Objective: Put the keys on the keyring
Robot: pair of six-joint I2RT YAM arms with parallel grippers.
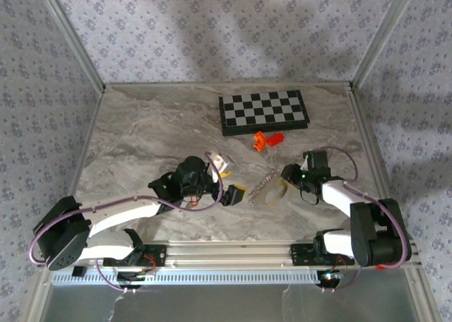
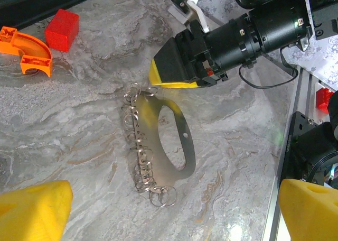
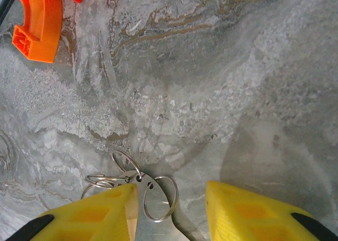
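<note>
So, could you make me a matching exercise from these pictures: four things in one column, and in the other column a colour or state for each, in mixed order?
Things:
1. chessboard
2. keyring
3. curved piece
4. left gripper

Colours or states:
A. orange
B. jaws wide open
C. black and white
D. small wire rings along one edge

Pairs: 1-C, 2-D, 3-A, 4-B.
</note>
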